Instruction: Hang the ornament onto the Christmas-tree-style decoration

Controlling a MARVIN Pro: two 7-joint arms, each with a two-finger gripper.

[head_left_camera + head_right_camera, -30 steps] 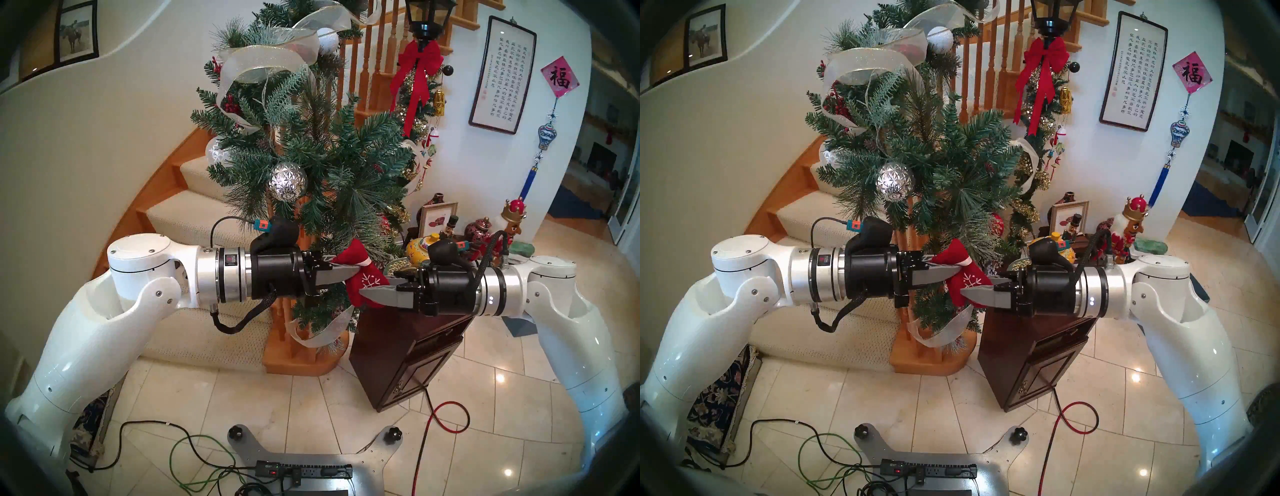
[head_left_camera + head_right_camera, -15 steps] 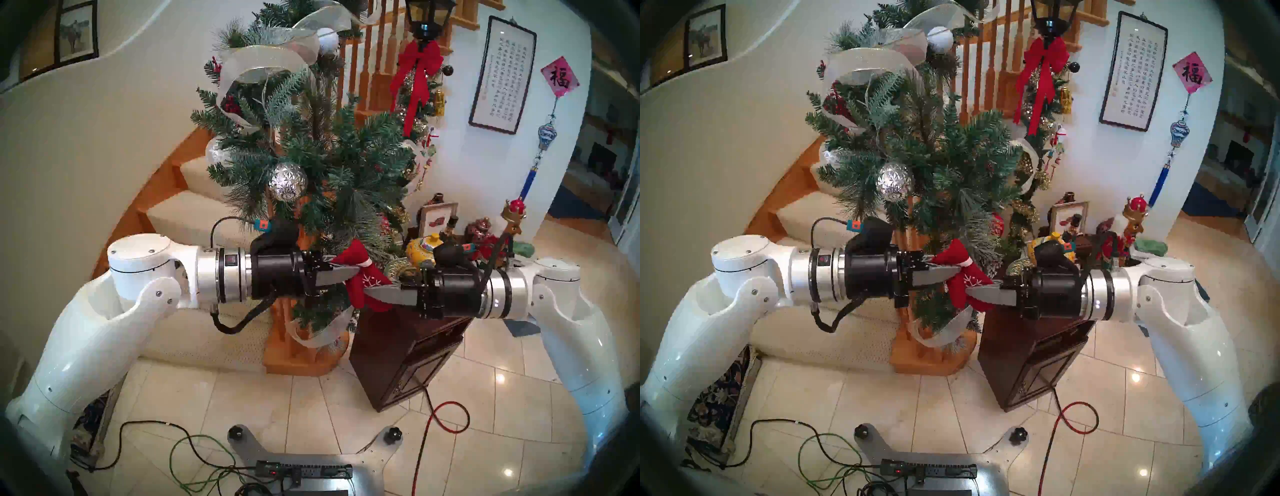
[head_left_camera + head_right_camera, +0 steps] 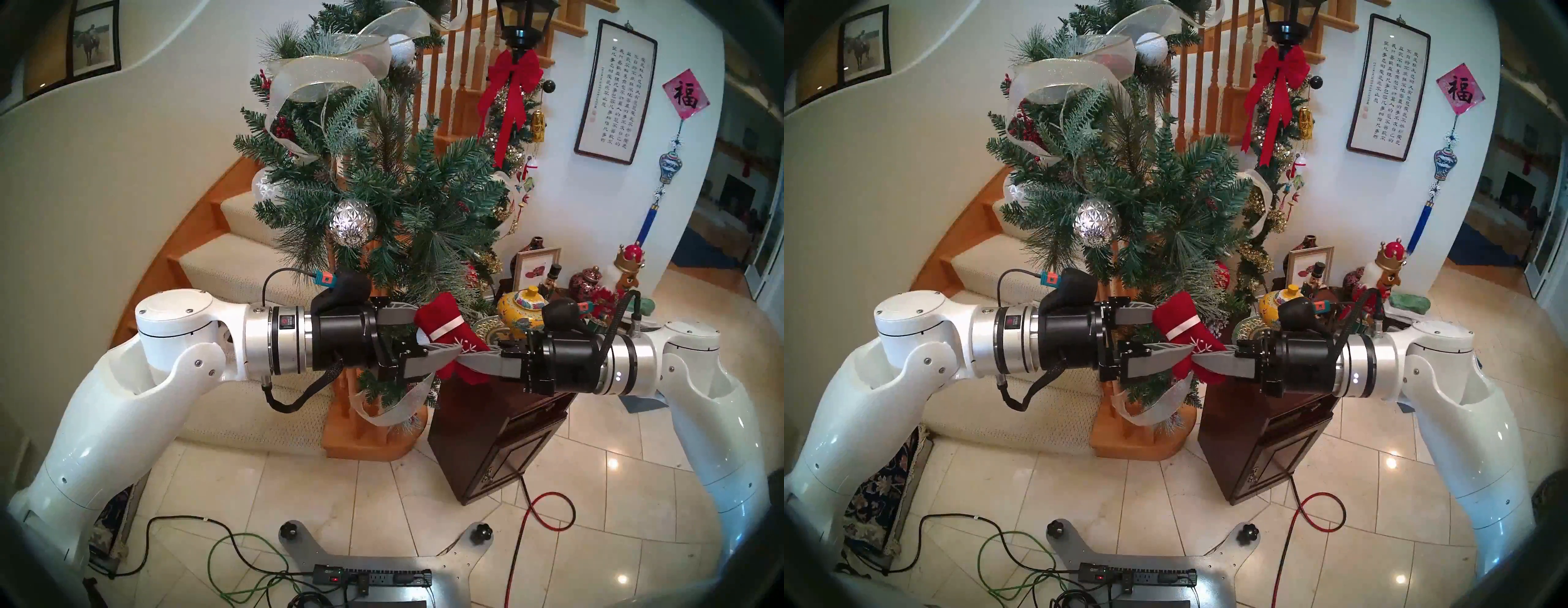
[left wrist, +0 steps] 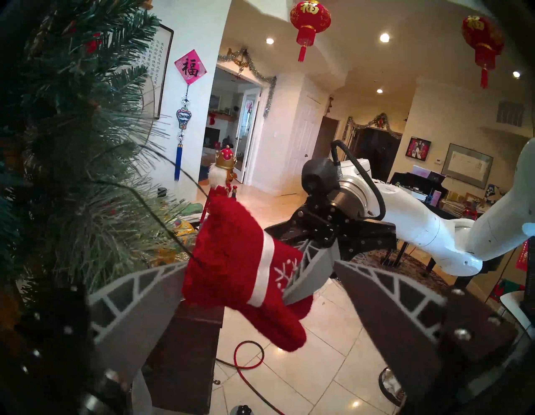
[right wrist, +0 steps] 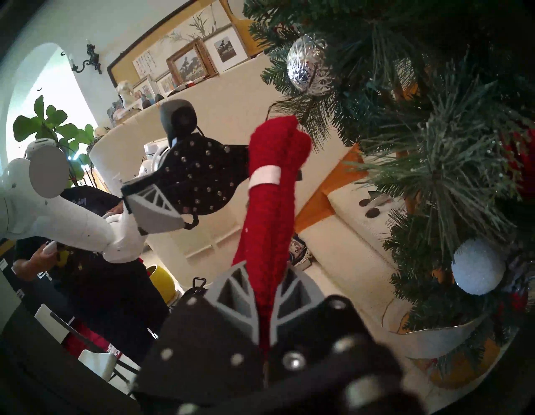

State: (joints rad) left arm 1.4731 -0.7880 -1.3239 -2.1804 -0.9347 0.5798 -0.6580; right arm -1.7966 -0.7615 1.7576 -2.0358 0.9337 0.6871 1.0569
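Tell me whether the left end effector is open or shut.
Open: the left end effector has its fingers spread either side of the red mitten, not pinching it.

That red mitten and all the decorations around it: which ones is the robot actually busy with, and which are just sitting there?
In the job:
- red mitten, clamped in the right fingers
- left fingers, open around it

Just around:
- big green garland
- silver ball
- red bow
- yellow pot
- nutcracker
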